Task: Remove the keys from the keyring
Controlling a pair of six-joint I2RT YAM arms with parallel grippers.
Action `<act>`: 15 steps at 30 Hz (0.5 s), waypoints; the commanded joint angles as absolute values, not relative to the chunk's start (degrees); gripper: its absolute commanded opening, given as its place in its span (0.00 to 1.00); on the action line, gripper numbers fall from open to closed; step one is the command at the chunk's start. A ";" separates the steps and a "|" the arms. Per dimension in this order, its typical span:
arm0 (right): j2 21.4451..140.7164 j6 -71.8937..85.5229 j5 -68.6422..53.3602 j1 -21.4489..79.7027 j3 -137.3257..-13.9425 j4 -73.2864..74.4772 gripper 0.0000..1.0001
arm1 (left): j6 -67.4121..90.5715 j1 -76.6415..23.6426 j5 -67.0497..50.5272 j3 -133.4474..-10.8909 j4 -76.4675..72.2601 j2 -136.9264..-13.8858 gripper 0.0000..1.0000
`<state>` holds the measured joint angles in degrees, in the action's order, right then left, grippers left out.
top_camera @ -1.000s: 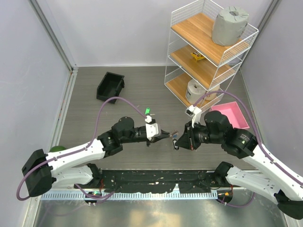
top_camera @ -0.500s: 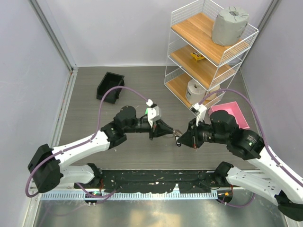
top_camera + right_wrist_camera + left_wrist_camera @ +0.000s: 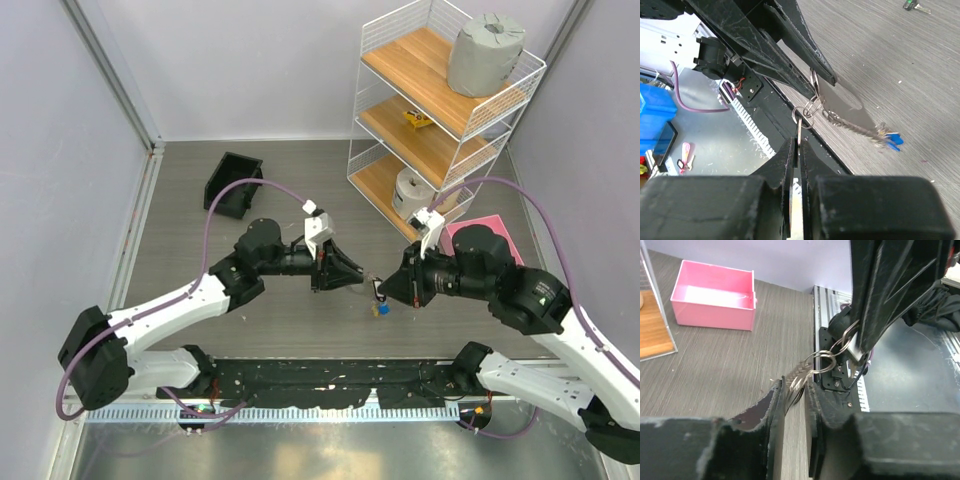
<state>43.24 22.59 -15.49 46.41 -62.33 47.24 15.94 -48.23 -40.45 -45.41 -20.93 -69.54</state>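
Near centre, above the table: left gripper (image 3: 357, 279) and right gripper (image 3: 386, 290), tips almost meeting, the right clamped on the keyring (image 3: 808, 107), the left opening to let go. The keys (image 3: 381, 308), blue head visible, dangle below. Far right: pink tray (image 3: 492, 238), wire shelf (image 3: 386, 60).

Floor (image 3: 310, 165) lies bare between black bin (image 3: 233, 184), wire shelf (image 3: 440, 150) and pink tray (image 3: 712, 315).

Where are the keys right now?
In the top view, the keys dangle centre-front, just under where the left gripper and right gripper meet.
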 commanded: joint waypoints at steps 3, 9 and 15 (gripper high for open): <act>45.70 22.06 -16.00 46.93 -69.60 47.99 0.05 | 10.65 -46.93 -38.41 -42.89 -21.45 -65.48 0.37; 47.63 21.88 -17.05 46.93 -71.36 48.25 0.05 | 3.44 -46.85 -39.73 -44.73 -16.71 -62.93 0.47; 48.86 21.18 -18.10 46.93 -72.77 49.48 0.05 | -2.80 -46.85 -42.80 -46.14 -15.55 -61.44 0.55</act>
